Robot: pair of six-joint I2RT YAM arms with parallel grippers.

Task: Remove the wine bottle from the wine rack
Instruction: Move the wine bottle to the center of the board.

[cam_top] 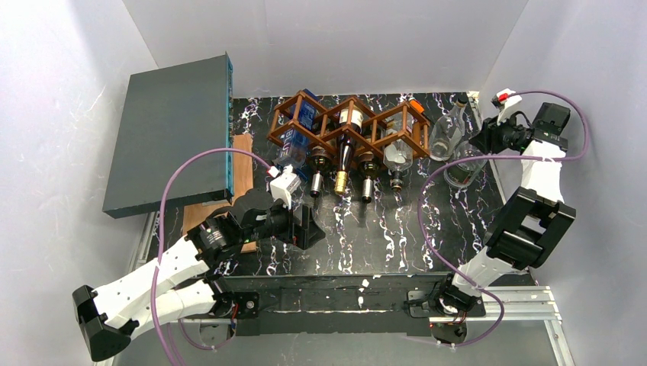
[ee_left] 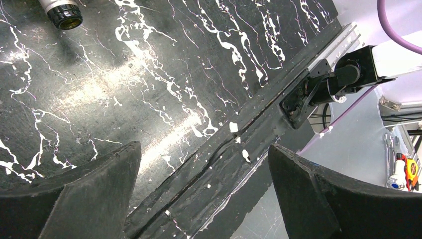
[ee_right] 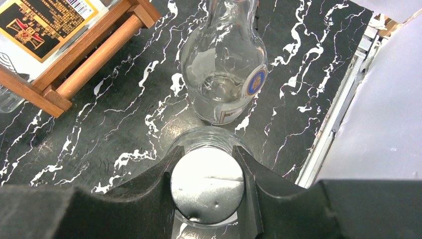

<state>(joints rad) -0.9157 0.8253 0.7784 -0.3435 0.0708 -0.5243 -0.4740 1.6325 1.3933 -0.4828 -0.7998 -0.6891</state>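
The brown wooden wine rack (cam_top: 379,120) stands at the back of the black marbled table, with several bottles lying in its cells, necks toward me. Right of it a clear wine bottle (cam_top: 464,169) stands upright on the table. My right gripper (ee_right: 207,152) is shut on its silver cap (ee_right: 206,186), one finger on each side. A second clear bottle (ee_right: 224,64) with a round blue label stands just behind it. My left gripper (ee_left: 204,149) hangs wide open over the table's front edge, with nothing between its fingers.
A grey flat box (cam_top: 172,130) rests at the back left over a wooden board (cam_top: 233,191). The neck of a racked bottle (ee_left: 62,12) points toward my left gripper. White walls close in the sides, and an aluminium rail (ee_right: 338,114) runs along the right table edge.
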